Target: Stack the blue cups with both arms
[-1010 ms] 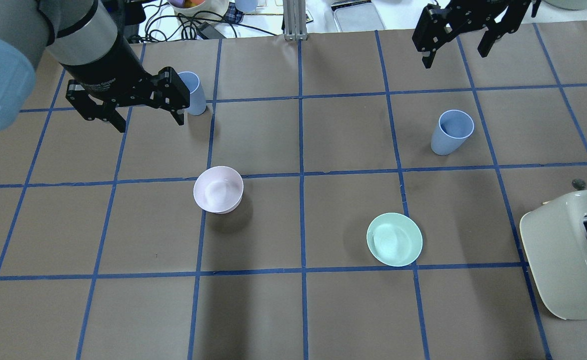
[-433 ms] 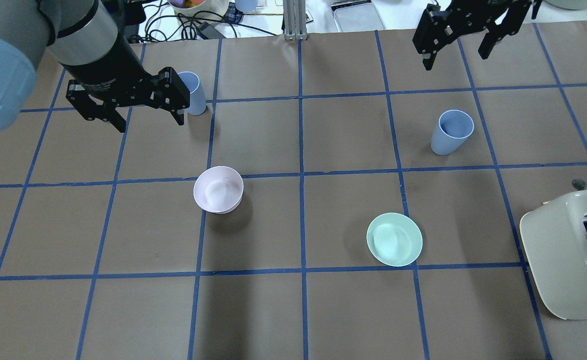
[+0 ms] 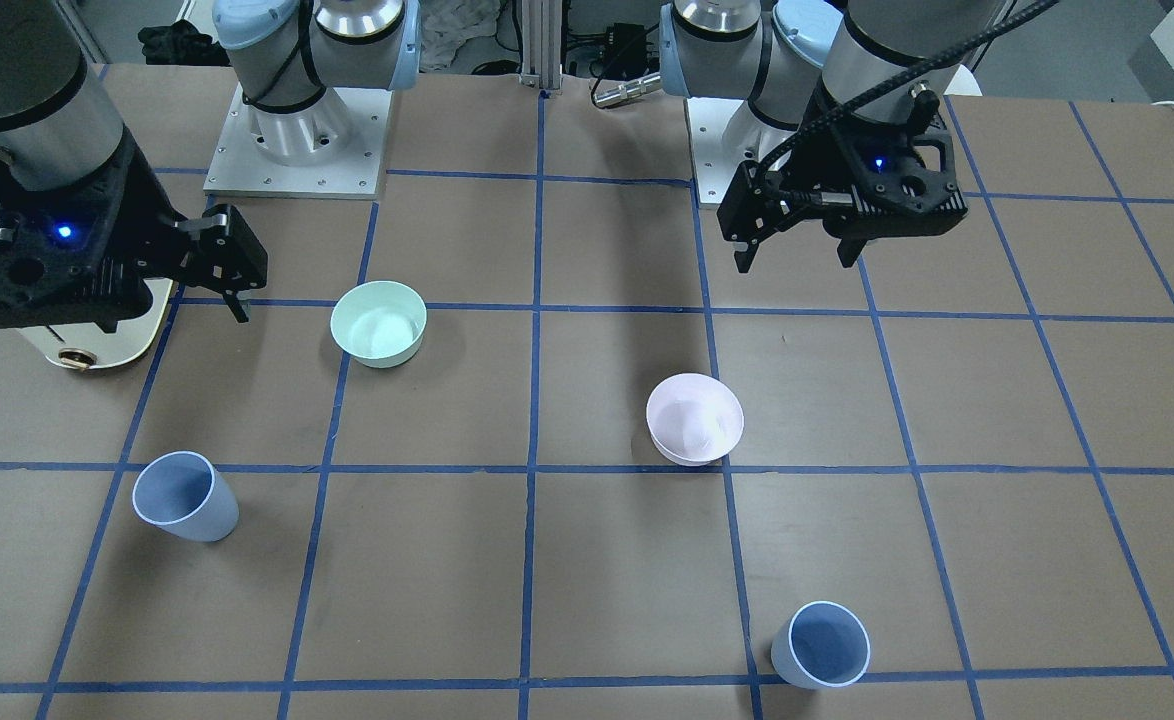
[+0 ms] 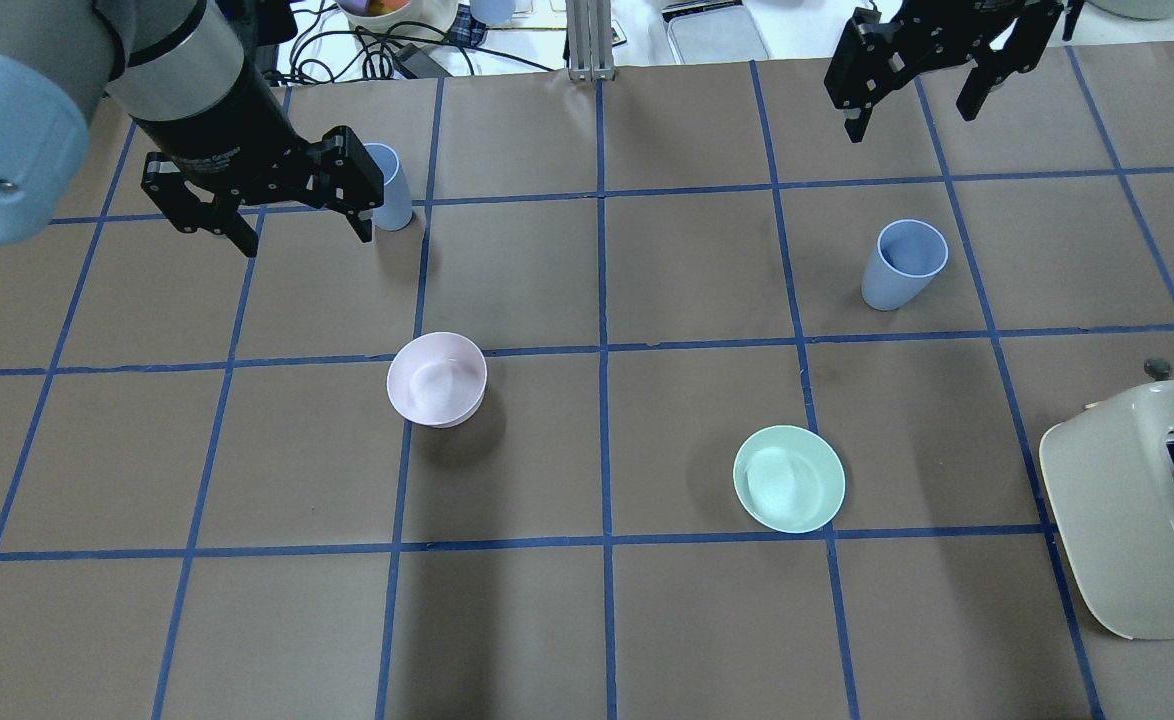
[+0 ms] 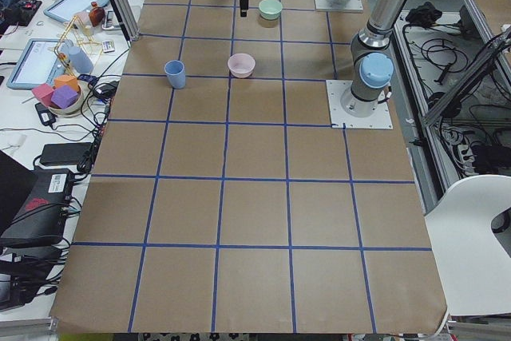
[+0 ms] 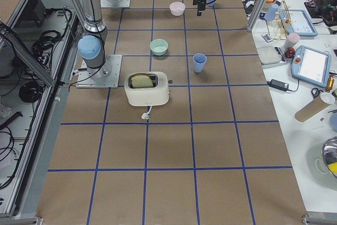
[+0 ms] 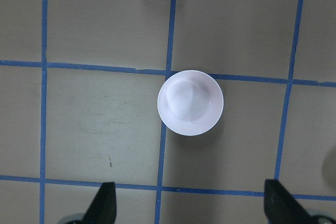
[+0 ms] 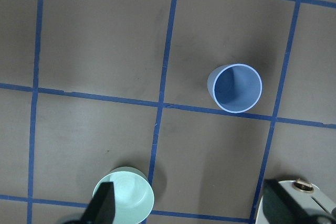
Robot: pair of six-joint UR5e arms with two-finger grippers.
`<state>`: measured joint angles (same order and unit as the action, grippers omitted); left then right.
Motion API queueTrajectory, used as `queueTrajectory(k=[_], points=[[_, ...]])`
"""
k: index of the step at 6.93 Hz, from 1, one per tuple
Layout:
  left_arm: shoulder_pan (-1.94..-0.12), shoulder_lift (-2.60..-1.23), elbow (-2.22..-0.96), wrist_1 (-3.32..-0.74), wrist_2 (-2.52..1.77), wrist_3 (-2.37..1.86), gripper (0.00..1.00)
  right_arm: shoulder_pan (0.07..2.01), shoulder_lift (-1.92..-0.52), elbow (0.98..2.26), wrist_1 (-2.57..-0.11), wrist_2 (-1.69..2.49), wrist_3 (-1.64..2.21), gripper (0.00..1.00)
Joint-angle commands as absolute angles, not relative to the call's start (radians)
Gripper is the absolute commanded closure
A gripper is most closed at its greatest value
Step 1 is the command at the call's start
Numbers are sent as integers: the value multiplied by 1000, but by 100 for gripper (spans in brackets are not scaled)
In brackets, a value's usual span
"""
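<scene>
Nearest the robot, on the table (image 4: 707, 620) of brown paper crossed by blue tape lines, a cream toaster (image 4: 1127, 500) lies at the right edge. Just beyond it, toward the middle, sits the green bowl (image 4: 789, 478), and farther left and slightly farther out, the pink bowl (image 4: 437, 379); both are upright and sit well apart. Beyond the bowls stand the two blue cups, mouths up and unstacked. The right cup (image 4: 904, 264) stands alone in a square on the right side. The left cup (image 4: 392, 190) stands farther out on the left side, well apart from its twin. In the overhead view one finger of the left gripper (image 4: 304, 238) covers its edge, yet the front-facing view shows cup and gripper well apart. That gripper hangs raised above the table with its fingers spread wide and holding nothing; its wrist camera looks down on the pink bowl. The right gripper (image 4: 909, 120) hovers high on the robot's side of the right cup, its fingers likewise wide and empty.
</scene>
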<state>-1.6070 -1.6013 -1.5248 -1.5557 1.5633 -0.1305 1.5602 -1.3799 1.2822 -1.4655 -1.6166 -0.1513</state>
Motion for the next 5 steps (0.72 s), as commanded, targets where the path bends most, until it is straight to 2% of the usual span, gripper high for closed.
queueTrajectory(k=[1, 3, 5], points=[[-1606, -1774, -1384, -1531, 1563, -115, 0, 1554, -1391, 1278, -1383, -1617, -67, 0], [-1606, -2030, -1245, -1345, 1568, -51, 0, 1552, -1397, 1288, -1361, -1615, -58, 1], [-1606, -2210, -1155, -1252, 1586, -16, 0, 1549, -1399, 1289, -1370, -1614, -58, 5]])
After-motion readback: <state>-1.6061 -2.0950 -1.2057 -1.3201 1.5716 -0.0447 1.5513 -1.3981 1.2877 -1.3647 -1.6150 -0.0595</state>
